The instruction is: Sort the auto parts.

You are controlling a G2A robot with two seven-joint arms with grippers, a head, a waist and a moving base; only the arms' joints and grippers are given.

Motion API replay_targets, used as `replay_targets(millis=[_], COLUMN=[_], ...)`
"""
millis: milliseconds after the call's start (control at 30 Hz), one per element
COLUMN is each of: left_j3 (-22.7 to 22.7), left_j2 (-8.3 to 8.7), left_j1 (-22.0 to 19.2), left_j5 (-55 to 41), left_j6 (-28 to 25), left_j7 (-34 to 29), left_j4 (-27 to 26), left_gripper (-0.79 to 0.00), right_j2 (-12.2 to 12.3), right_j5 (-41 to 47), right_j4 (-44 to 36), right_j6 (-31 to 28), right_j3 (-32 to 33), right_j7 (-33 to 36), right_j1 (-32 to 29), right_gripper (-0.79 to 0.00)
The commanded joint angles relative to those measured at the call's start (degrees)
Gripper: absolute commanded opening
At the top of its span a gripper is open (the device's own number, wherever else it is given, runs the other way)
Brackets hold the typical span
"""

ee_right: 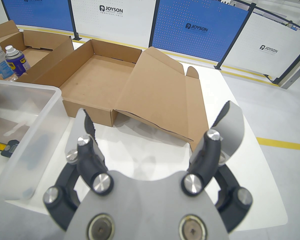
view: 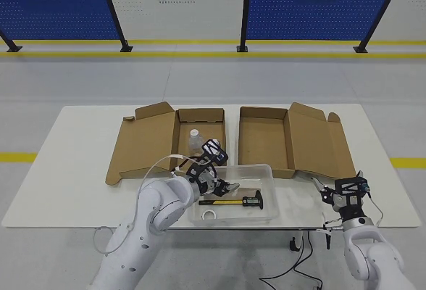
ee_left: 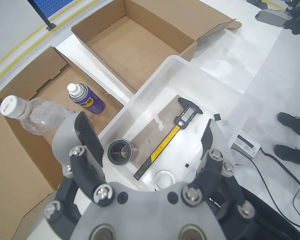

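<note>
The metal sleeve (ee_left: pixel 122 151) lies in the clear bin (ee_left: pixel 190 76) at the desk's (view: pixel 68 159) near middle, caliper (ee_left: pixel 165 142) and white ring (ee_left: pixel 164 179) beside it, below the left tool (ee_left: pixel 147 123), jaws spread. Spray can (ee_left: pixel 86 98) and bottle (ee_left: pixel 32 116) sit in the left box (ee_left: pixel 30 78); the right tool (ee_right: pixel 156 108), jaws apart, is near right

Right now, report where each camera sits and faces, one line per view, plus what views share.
Top view: above the arms, looking down at the white table; both arms show, left gripper over the clear bin, right gripper beside it.
Left wrist view: on the left wrist, looking down into the bin at the caliper; its open gripper shows.
Right wrist view: on the right wrist, facing across the table toward the right cardboard box; its open gripper shows.
Shared: both wrist views show the bin, that box, the spray can.
</note>
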Motion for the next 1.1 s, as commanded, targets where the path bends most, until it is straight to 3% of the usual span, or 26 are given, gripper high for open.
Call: replay_targets(millis=[0, 167, 367, 667, 833, 867, 933, 967, 1067], left_j3=[0.00, 0.00, 0.68, 0.41, 0.73, 1.02, 1.45, 1.48, 1.87], left_j2=[0.00, 0.00, -0.11, -0.69, -0.73, -0.68, -0.74, -0.76, -0.75], left_j1=[0.00, 0.10, 0.47, 0.20, -0.88, -1.30, -1.63, -1.83, -2.50], left_j5=[-0.01, -0.10, -2.68, -10.78, -11.46, -9.98, -9.69, -9.68, -9.21], left_j6=[0.00, 0.11, 4.02, 17.90, 21.17, 21.26, 22.38, 22.96, 23.59], left_j7=[0.00, 0.34, -0.74, -9.24, -11.77, -11.85, -11.71, -11.76, -12.61], left_j4=[0.00, 0.00, 0.44, -0.36, -0.15, 0.15, 0.83, 1.22, 2.41], left_gripper=[0.000, 0.000, 0.000, 0.000, 0.000, -0.160, -0.219, -0.296, -0.317], right_j2=[0.00, 0.00, 0.00, 0.00, 0.00, 0.00, 0.00, 0.00, 0.00], right_j5=[0.00, 0.00, 0.00, 0.00, 0.00, 0.00, 0.00, 0.00, 0.00], right_j4=[0.00, 0.00, 0.00, 0.00, 0.00, 0.00, 0.00, 0.00, 0.00], right_j6=[0.00, 0.00, 0.00, 0.00, 0.00, 0.00, 0.00, 0.00, 0.00], right_j3=[0.00, 0.00, 0.00, 0.00, 0.00, 0.00, 0.00, 0.00, 0.00], right_j7=[0.00, 0.00, 0.00, 0.00, 0.00, 0.00, 0.00, 0.00, 0.00], right_j1=[0.00, 0.00, 0.00, 0.00, 0.00, 0.00, 0.00, 0.00, 0.00], right_gripper=[0.000, 0.000, 0.000, 0.000, 0.000, 0.000, 0.000, 0.000, 0.000])
